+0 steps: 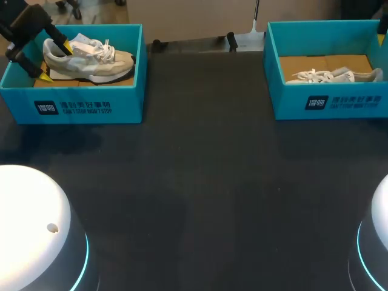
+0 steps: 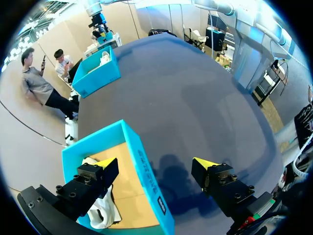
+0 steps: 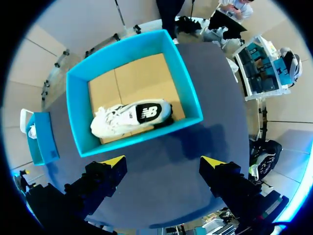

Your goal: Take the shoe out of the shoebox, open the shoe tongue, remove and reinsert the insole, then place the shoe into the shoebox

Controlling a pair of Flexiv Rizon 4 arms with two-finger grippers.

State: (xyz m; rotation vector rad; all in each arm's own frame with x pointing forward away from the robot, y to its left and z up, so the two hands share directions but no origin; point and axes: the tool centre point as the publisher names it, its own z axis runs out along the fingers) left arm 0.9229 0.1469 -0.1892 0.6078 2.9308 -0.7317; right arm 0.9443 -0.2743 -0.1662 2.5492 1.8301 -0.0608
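A teal shoebox (image 1: 91,106) at the table's back left holds a white and beige sneaker (image 1: 91,60) standing upright. My left gripper (image 1: 54,62) hangs open above that sneaker's heel end. In the left wrist view the left gripper (image 2: 156,162) straddles the box's long wall (image 2: 146,171), one finger over the white sneaker (image 2: 100,213) and the other over the table. A second teal shoebox (image 1: 327,100) at the back right holds a white sneaker (image 1: 333,76) on its side. My right gripper (image 3: 164,161) is open high above this box (image 3: 76,107) and its sneaker (image 3: 132,117).
The dark table (image 1: 200,182) stretches between the two boxes. The two white arm bases (image 1: 30,230) (image 1: 379,242) stand at the near corners. A white tongue sticks up at the left sneaker's opening inside its box.
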